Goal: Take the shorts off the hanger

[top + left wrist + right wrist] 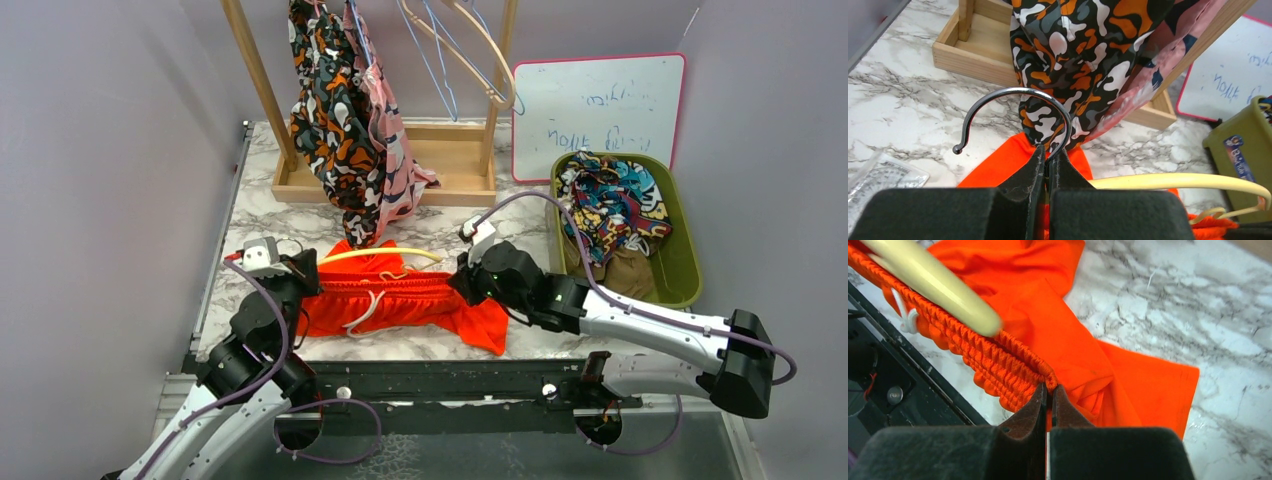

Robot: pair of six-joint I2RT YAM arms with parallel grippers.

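Bright orange shorts (400,300) lie spread on the marble table, their elastic waistband still threaded on a cream hanger (385,253). My left gripper (305,270) is shut on the neck of the hanger's metal hook (1013,92), at the shorts' left end. The cream arm (1188,181) runs off to the right over the orange fabric (998,165). My right gripper (462,283) is shut on the gathered waistband's right end (1049,387). There the hanger's blunt tip (933,280) stands just above the waistband, and the shorts' leg (1128,390) lies flat beyond.
A wooden rack (455,160) at the back holds blotch-print shorts (335,110), pink-print shorts (395,150) and empty hangers (470,50). A green bin (680,250) at the right holds multicolour shorts (610,205) and tan shorts (625,270). A whiteboard (600,100) leans behind it. A black rail (450,380) borders the near edge.
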